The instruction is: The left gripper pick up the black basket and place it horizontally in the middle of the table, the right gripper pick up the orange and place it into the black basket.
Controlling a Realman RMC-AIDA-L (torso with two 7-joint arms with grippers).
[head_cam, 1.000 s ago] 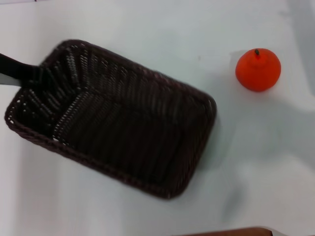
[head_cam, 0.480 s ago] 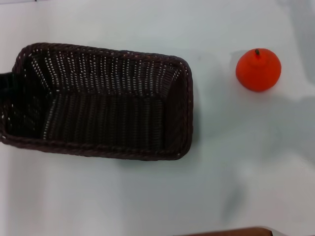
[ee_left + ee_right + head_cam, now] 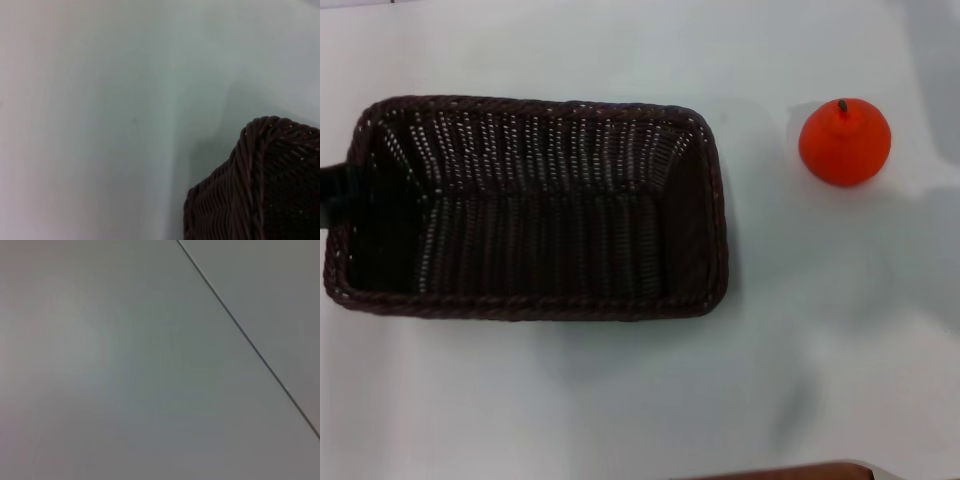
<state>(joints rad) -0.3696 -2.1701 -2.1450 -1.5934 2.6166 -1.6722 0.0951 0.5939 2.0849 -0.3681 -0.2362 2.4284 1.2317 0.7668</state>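
Observation:
The black basket (image 3: 520, 304) lies on the white table (image 3: 620, 400) with its long side running left to right, left of the middle in the head view. My left gripper (image 3: 334, 190) shows only as a thin black finger at the basket's left end wall, where it grips the rim. One basket corner shows close up in the left wrist view (image 3: 260, 190). The orange (image 3: 844, 142) sits alone on the table to the right of the basket, stem up, apart from it. My right gripper is out of view.
A brown edge (image 3: 790, 470) shows at the bottom of the head view. The right wrist view shows only a plain grey surface crossed by a thin dark line (image 3: 240, 332). Bare table lies between the basket and the orange.
The basket has turned from a diagonal lie to a level, left-to-right lie and settled a little higher and to the left. The orange has not moved.

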